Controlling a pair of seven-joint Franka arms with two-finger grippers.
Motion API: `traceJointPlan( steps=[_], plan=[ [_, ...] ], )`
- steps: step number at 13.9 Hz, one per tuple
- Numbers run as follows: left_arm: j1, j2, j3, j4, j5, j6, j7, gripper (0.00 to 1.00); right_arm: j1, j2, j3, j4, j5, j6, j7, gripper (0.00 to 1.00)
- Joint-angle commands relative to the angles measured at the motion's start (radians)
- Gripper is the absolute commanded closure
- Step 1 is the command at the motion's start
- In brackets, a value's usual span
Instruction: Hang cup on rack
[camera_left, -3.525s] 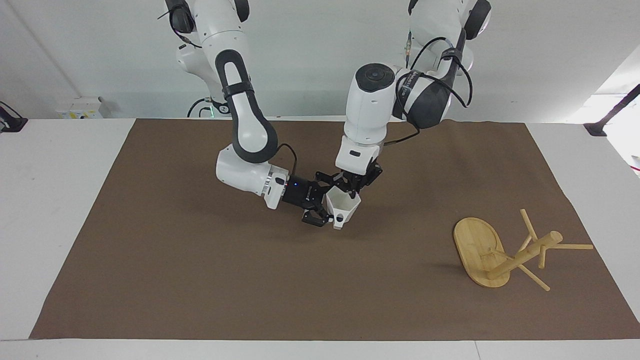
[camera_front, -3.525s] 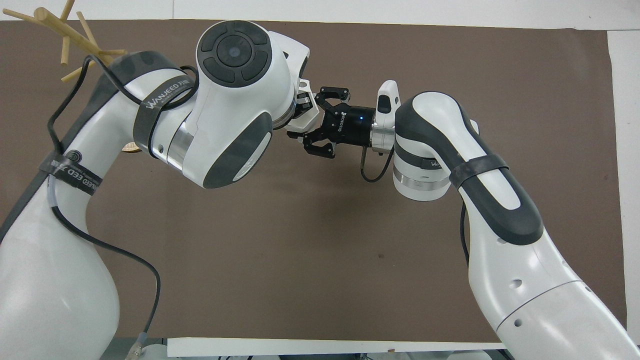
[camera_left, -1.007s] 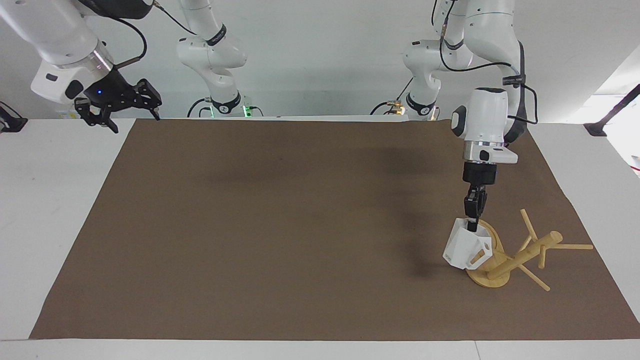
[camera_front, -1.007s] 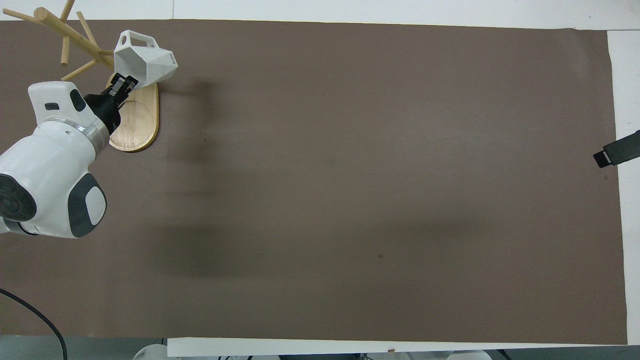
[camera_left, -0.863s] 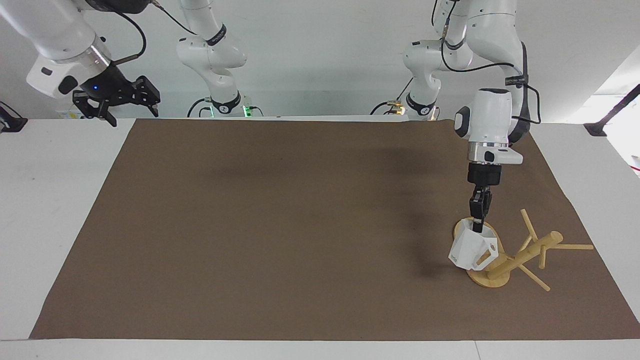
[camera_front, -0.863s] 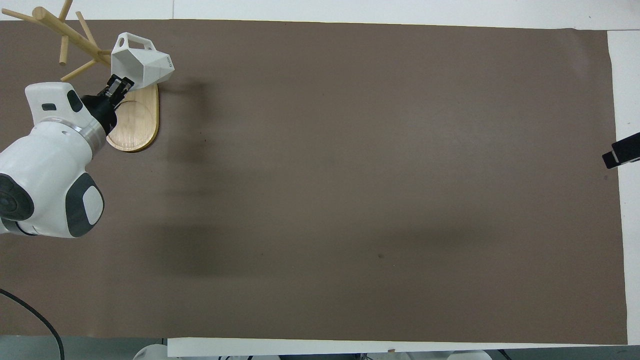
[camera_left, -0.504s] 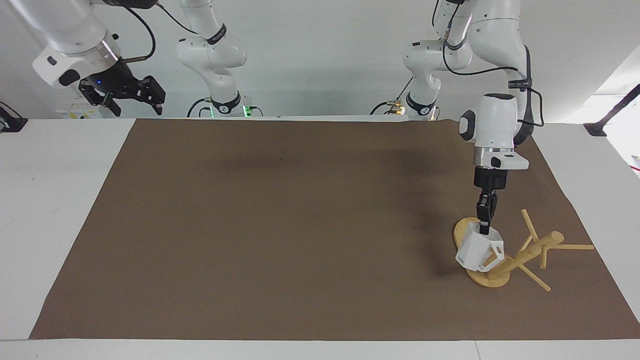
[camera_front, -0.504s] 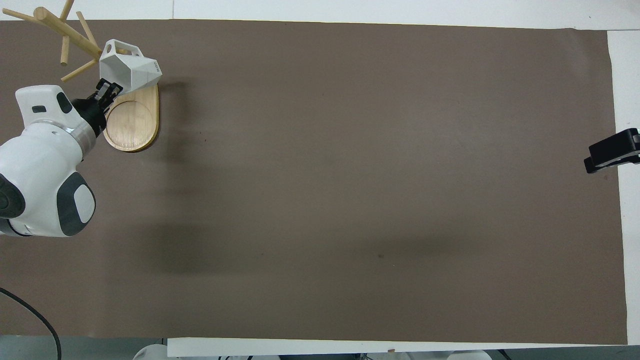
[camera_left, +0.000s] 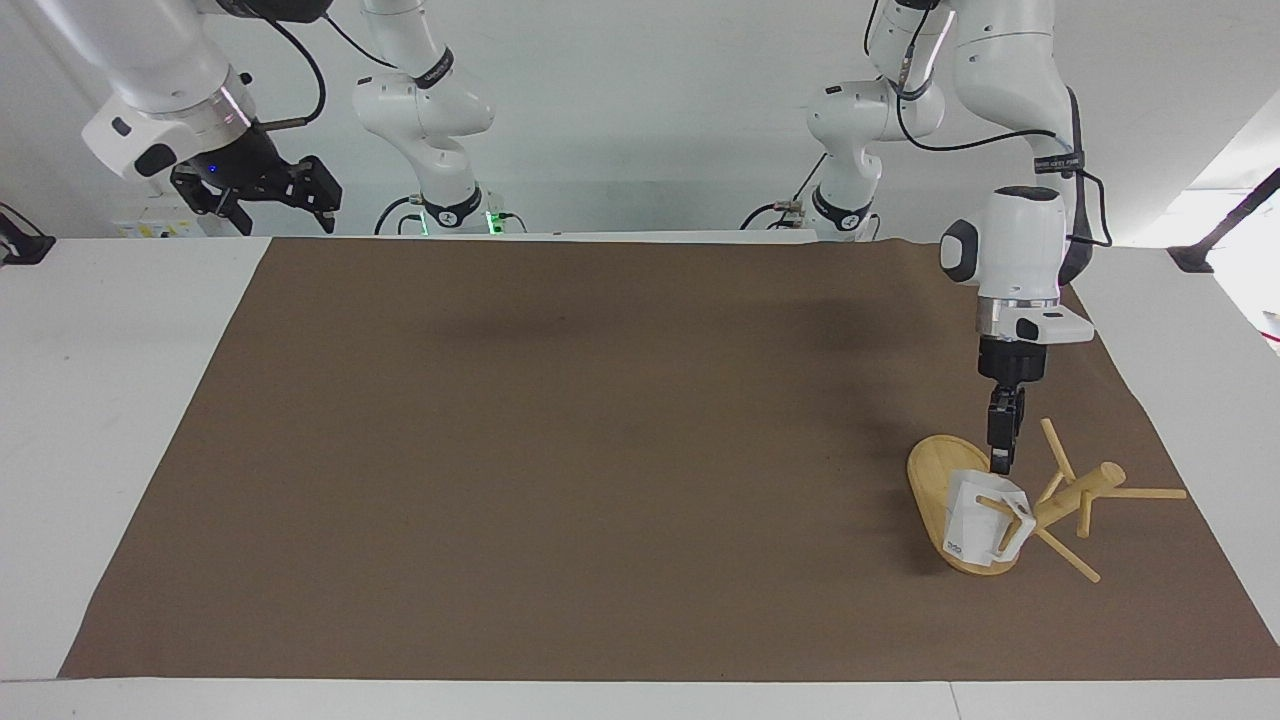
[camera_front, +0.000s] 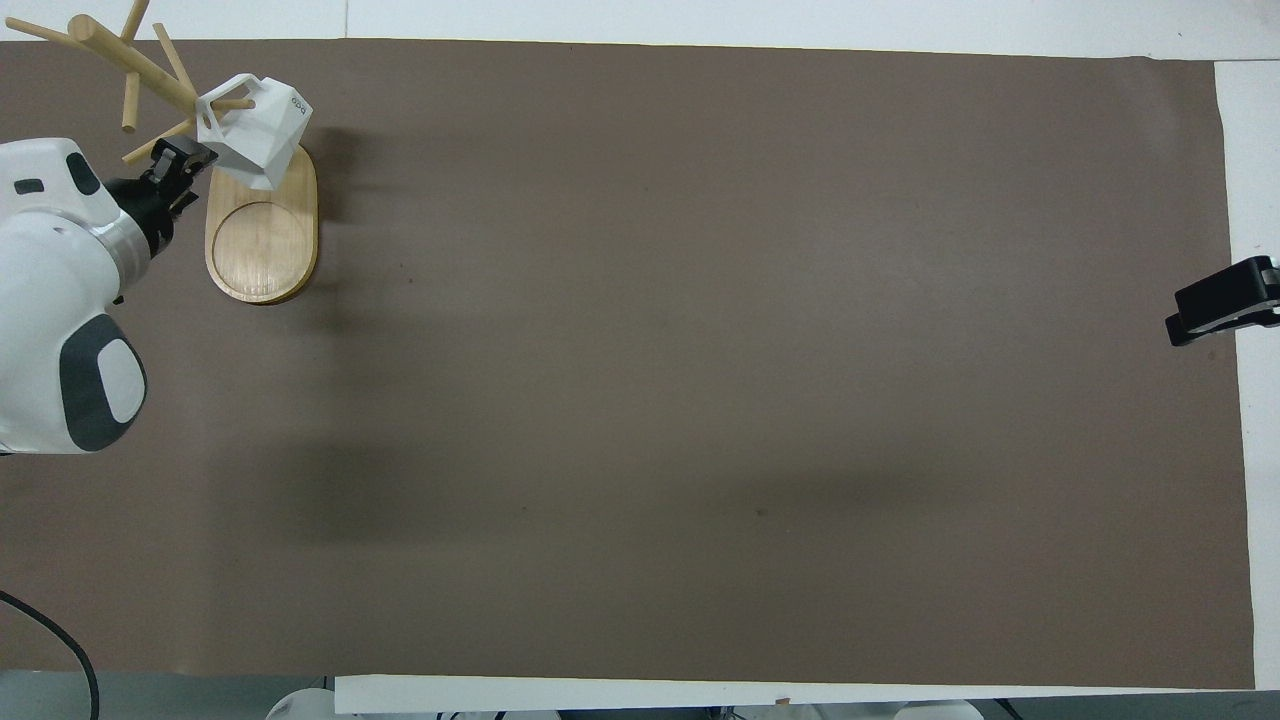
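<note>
white tabletop (camera_left: 110, 400) with a big brown mat (camera_left: 600, 450) covering most of it, plain white wall at the robots' end, arm bases mounted at that edge. rack (camera_left: 1000, 515) sits at the left arm's end of the mat, tipped over: oval base (camera_front: 262, 240) stands on edge in the facing view, central post (camera_left: 1060, 505) slants low, running away from the base toward the left arm's edge of the mat, thin pegs sticking out around it. cup (camera_left: 982, 522) is on the rack, handle loop threaded over a peg close to where post meets base, touching the base; body tilted, long axis slanted, and which end is the mouth i can't tell for sure. left gripper (camera_left: 1002, 455) points down at a slant, tips just above the cup's upper edge and over the base. overhead shows the same left gripper (camera_front: 180, 160) just beside the cup (camera_front: 252, 128), a small gap visible between them. whether the left jaws are spread or pressed together, cannot tell from either view. right gripper (camera_left: 265, 190) is raised over the white tabletop corner at the right arm's end, off the mat; jaws look spread, nothing between them. overhead only catches its dark tip (camera_front: 1222, 302) at the mat's edge. right arm is waiting.
</note>
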Motion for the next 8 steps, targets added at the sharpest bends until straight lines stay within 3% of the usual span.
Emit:
traceJointPlan(
  steps=[1, 3, 6, 8],
  plan=[
    [0.012, -0.044, -0.005, 0.150, 0.012, -0.351, 0.120, 0.00, -0.003, -0.021, 0.003, -0.032, -0.009, 0.010, 0.013, 0.00],
    [0.016, -0.041, -0.003, 0.284, 0.008, -0.632, 0.308, 0.00, -0.006, -0.024, 0.003, -0.034, -0.009, 0.010, 0.008, 0.00],
    [0.044, -0.044, -0.003, 0.365, 0.000, -0.837, 0.526, 0.00, -0.006, -0.024, 0.003, -0.034, -0.008, 0.010, 0.008, 0.00],
    [0.038, -0.029, -0.003, 0.481, -0.005, -1.031, 0.679, 0.00, 0.002, -0.024, 0.003, -0.035, -0.008, 0.010, 0.008, 0.00]
  ],
)
